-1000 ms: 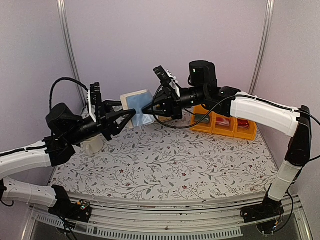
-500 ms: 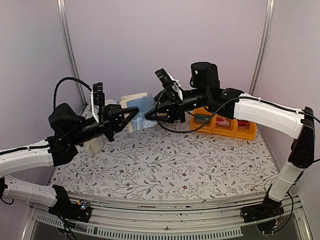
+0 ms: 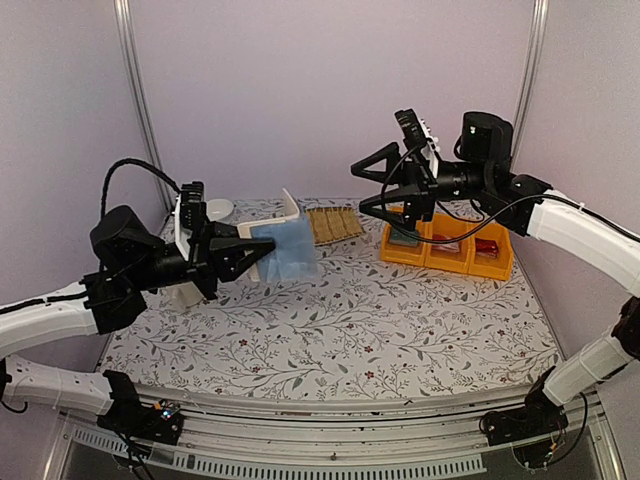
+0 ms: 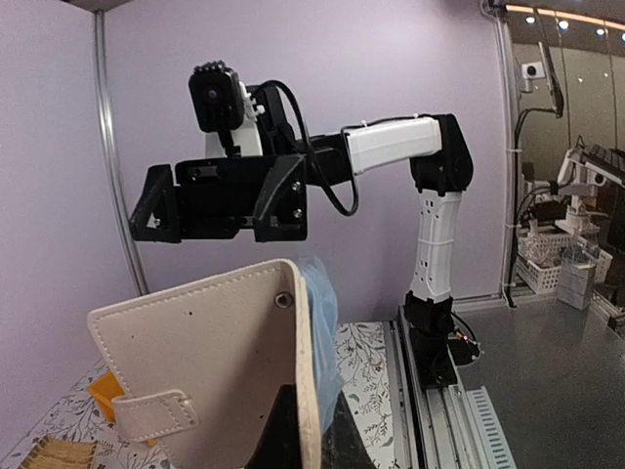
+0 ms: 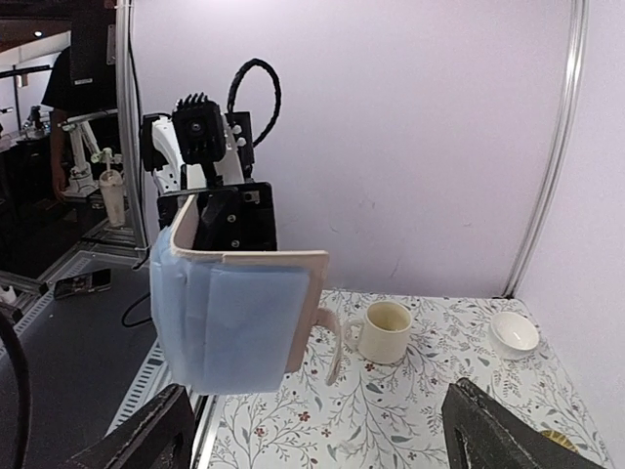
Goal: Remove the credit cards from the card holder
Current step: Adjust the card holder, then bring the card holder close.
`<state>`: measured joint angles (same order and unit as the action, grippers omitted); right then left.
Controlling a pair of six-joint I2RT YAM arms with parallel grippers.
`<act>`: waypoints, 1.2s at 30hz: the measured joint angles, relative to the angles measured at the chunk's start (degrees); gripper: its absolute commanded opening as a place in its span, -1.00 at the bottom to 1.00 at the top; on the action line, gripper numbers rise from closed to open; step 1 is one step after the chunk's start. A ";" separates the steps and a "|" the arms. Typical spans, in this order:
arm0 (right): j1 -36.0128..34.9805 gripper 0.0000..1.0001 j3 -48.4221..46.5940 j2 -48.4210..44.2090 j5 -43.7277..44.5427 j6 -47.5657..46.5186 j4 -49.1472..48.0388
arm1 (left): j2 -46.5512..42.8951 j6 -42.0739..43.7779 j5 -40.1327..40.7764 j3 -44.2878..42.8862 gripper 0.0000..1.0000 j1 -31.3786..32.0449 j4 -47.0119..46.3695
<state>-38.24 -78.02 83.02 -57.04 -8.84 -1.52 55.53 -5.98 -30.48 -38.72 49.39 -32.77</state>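
Left fingers [image 3: 248,256] clenched on holder [image 3: 290,210], held aloft over desk [image 3: 400,330], left-rear. Right fingers [image 3: 372,207] released, spread wide, nothing held; well apart from holder, over bins [image 3: 445,258]. Holder's blue plastic sleeves seen, turned toward right fingers. Holder lies left of right fingers; right arm judged the one for card extraction. Red card not made out.
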 measured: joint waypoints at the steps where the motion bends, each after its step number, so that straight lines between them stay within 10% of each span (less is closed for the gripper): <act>1: -0.02 0.80 0.07 -0.87 1.66 -0.85 0.61 | 0.13 2.16 -1.64 -1.51 -1.00 0.13 3.52; 8: -0.37 0.77 -0.02 -4.59 7.93 -8.50 5.73 | 8.39 18.99 -4.98 -21.09 -1.00 2.45 33.68; 17: -0.59 0.67 -0.04 -4.50 10.97 -12.61 9.20 | 21.14 32.79 17.25 -26.51 -1.00 14.32 58.21; 36: -7.93 0.49 -0.68 4.90 10.08 -17.53 11.30 | 0.28 40.26 17.05 -9.27 -1.00 16.90 32.63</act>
<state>-46.17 -78.70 87.92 -46.96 -26.37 9.78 55.81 34.28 -13.43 -47.99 66.28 -0.14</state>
